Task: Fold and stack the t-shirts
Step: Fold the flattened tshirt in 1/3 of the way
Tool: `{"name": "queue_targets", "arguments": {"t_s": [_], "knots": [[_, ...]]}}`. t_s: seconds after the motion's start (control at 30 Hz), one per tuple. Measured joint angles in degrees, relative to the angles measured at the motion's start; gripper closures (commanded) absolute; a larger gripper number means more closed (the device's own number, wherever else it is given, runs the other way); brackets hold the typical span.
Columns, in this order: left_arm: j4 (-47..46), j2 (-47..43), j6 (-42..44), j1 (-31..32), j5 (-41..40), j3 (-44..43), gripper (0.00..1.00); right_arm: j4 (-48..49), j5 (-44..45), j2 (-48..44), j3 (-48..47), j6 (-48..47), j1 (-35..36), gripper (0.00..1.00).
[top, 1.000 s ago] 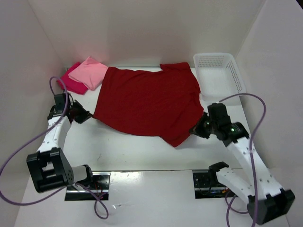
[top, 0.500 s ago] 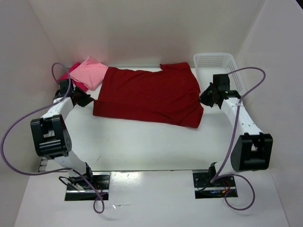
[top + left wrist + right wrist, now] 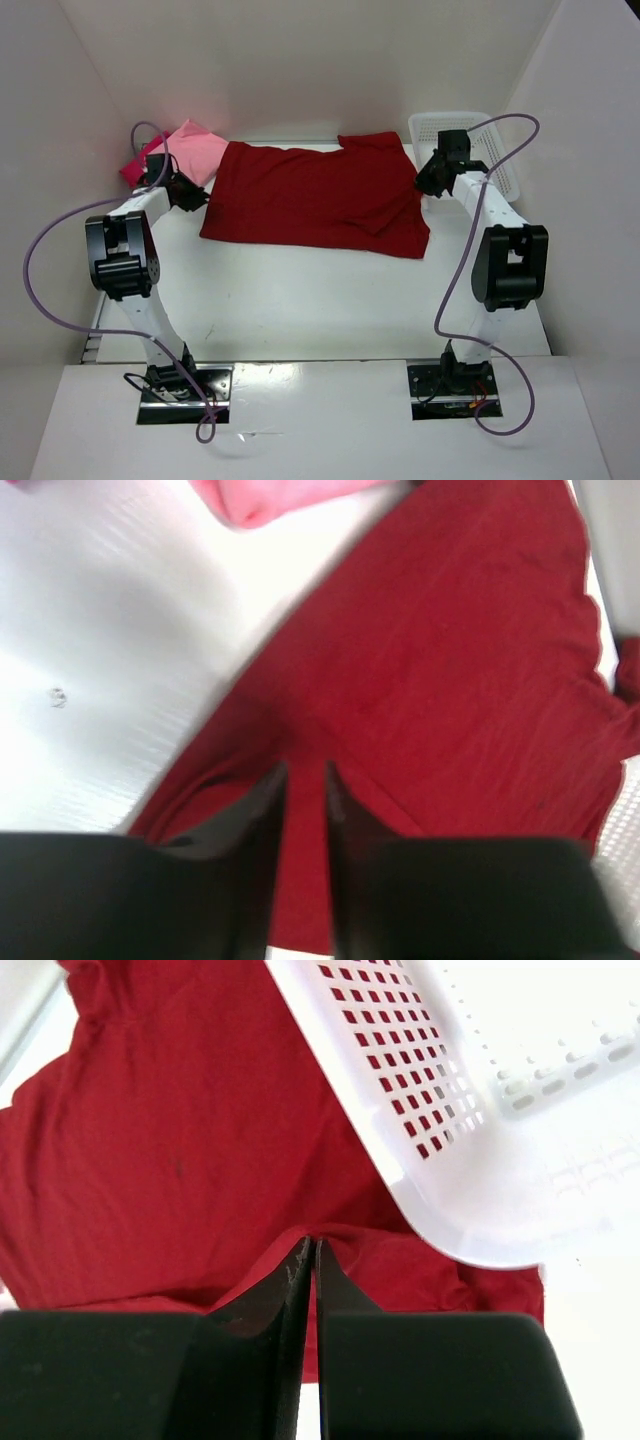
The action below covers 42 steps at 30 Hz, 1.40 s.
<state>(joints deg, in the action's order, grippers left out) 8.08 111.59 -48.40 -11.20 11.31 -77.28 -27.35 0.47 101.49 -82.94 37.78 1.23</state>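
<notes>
Left gripper (image 3: 305,770): fingers slightly parted and released, with nothing between them, tips over the near edge of the dark red t-shirt (image 3: 310,195), which lies spread ahead of it. The light pink t-shirt (image 3: 195,150) lies beyond, overlapping the crimson-magenta t-shirt (image 3: 133,168). Right gripper (image 3: 311,1242): fingers almost together at a fold of the dark red t-shirt, grip undeterminable; white basket (image 3: 480,1160) ahead to its right.
</notes>
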Motion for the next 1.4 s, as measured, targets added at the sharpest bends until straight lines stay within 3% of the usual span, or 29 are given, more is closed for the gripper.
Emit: {"name": "queue_targets", "arguments": {"t_s": [0.13, 0.23, 0.3, 0.37, 0.4, 0.47, 0.5, 0.67, 0.9, 0.93, 1.07, 1.1, 1.17, 1.4], "knots": [[-1.0, -1.1, -0.3, 0.0, -1.6, 2.1, 0.62, 0.4, -0.2, 2.3, -1.5, -0.2, 0.0, 0.87], [-1.0, -4.4, -0.2, -0.4, -2.6, 5.9, 0.56, 0.8, -0.3, 4.1, -5.3, -0.2, 0.0, 0.67], [-1.1, -8.1, -0.6, -1.1, -3.3, 9.1, 0.55, 1.0, -0.6, 4.4, -7.1, -0.3, 0.0, 0.62], [-2.1, -12.3, -1.1, -1.7, -3.8, 12.9, 0.55, 1.4, -1.0, 3.7, -7.5, -0.4, 0.0, 0.62], [-2.8, -14.9, -1.1, -2.1, -4.2, 15.3, 0.57, 1.3, -1.3, 3.0, -7.3, -0.4, 0.0, 0.67], [-3.1, -18.3, -1.2, -2.6, -4.4, 18.8, 0.58, 2.0, -2.1, 0.5, -5.2, -0.7, 0.0, 0.82], [-3.7, -19.3, -1.1, -2.9, -4.4, 20.4, 0.58, 2.1, -2.7, -1.4, -3.5, -0.7, 0.1, 0.99], [-3.8, -18.7, -1.1, -3.7, -4.0, 25.0, 0.53, 2.6, -4.8, -14.3, 8.8, -0.6, 1.0, 0.99], [-7.1, -11.8, -1.7, -3.8, -1.1, 25.0, 0.51, 2.6, -9.4, -27.5, 23.4, 0.3, 4.7, 0.88], [-8.0, -11.4, -1.7, -3.8, -0.2, 24.9, 0.53, 2.6, -10.0, -28.6, 25.1, 0.5, 5.3, 0.87], [-10.0, -9.3, -2.2, -3.8, 1.0, 24.0, 0.88, 2.6, -12.4, -30.4, 30.0, 2.1, 7.6, 0.72], [-10.3, -8.7, -2.7, -3.8, 1.2, 23.9, 0.92, 2.6, -12.8, -30.5, 30.8, 2.4, 8.0, 0.68], [-10.2, -8.4, -2.6, -3.9, 1.6, 23.7, 0.97, 2.4, -13.1, -30.9, 32.5, 3.1, 8.4, 0.60], [-7.8, -14.0, 1.0, -7.4, 1.2, 28.3, 1.00, 0.9, -9.3, -33.6, 34.8, 3.6, 7.8, 0.60]]}}
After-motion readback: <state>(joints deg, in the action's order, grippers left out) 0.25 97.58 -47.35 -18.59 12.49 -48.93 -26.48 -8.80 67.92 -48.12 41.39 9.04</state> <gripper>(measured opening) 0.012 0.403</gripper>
